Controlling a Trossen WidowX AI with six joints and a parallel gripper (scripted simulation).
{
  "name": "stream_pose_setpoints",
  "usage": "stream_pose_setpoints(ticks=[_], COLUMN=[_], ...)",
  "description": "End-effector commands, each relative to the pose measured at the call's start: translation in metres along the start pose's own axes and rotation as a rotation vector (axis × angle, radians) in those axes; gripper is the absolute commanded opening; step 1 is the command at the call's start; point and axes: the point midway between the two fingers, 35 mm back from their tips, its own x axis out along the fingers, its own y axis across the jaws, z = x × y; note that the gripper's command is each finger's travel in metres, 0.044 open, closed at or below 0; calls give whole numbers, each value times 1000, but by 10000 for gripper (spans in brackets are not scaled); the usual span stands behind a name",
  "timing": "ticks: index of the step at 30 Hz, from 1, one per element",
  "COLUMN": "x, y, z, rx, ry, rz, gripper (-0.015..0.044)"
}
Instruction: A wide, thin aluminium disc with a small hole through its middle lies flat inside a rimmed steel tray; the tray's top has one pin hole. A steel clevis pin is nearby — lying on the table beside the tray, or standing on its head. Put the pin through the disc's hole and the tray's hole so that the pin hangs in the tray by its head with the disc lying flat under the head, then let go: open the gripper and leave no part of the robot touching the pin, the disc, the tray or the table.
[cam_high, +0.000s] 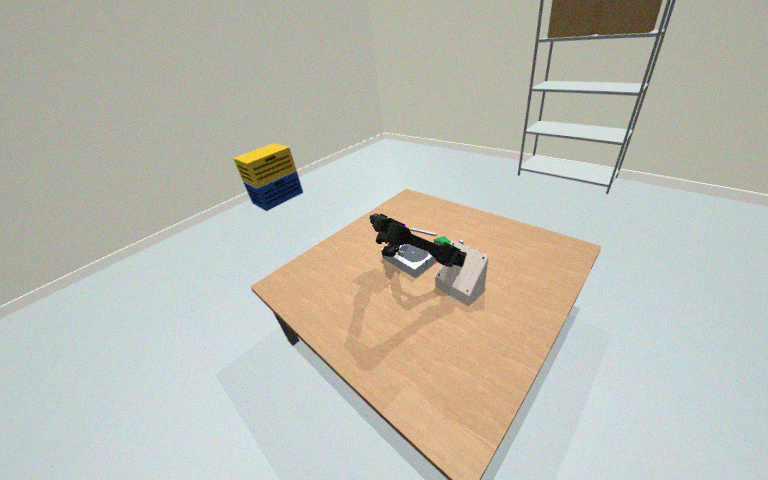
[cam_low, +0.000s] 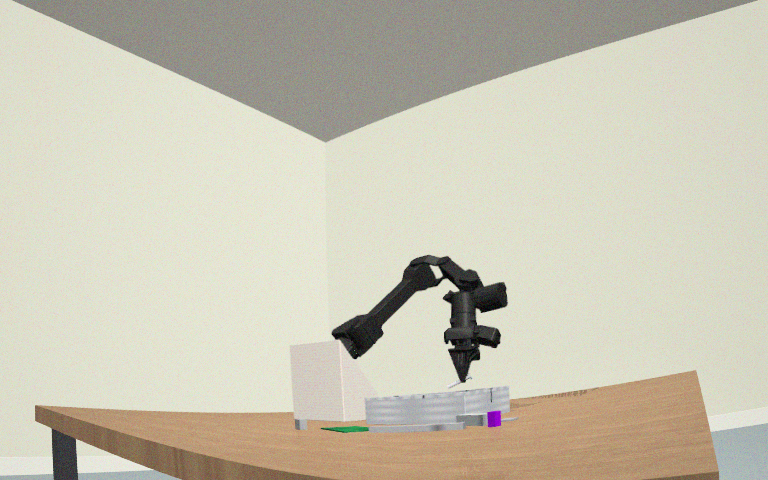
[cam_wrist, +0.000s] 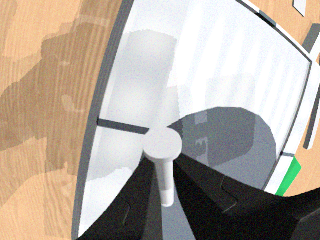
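Worktop (cam_high: 509, 339) (cam_low: 594, 447) (cam_wrist: 30, 30) spreads widest, with the black arm (cam_high: 421, 243) (cam_low: 390, 302) reaching over it from a pale slanted base block (cam_high: 470, 288) (cam_low: 317, 379). In the top view the block stands inward from the right-hand corner, and the arm stretches toward the worktop's far-left edge. Between block and that edge sits the steel tray (cam_high: 416, 271) (cam_low: 416, 410) (cam_wrist: 106, 75), nearer the far corner than the near one. The grey disc (cam_high: 415, 253) (cam_wrist: 245, 130) lies inside its rim.

Above the tray, on the side toward the worktop's far-left edge, hangs the gripper (cam_high: 396, 251) (cam_low: 463, 380) (cam_wrist: 162, 163), pointing down in the exterior view. Its fingers are closed on the shank of the clevis pin (cam_low: 454, 384) (cam_wrist: 165, 167), which is held clear of the tray top.

The pin's long axis is strongly tilted, closer to level than upright. In the exterior view its head is the higher end, toward the worktop's right edge, and the plain end slopes down toward the base-block side. The wrist view shows the round head nearest the camera, the shank running away between the fingers.

A flat green piece (cam_high: 442, 240) (cam_low: 345, 429) (cam_wrist: 289, 176) lies near the tray, on the side toward the far-right edge.
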Motion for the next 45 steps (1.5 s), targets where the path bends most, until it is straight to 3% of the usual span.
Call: stream_pose_setpoints(ticks=[1,45], x=[1,-4], y=[-7,-51], z=[-7,-60], rx=[173,1678], ry=[10,152], rz=[22,177], gripper=[0,0])
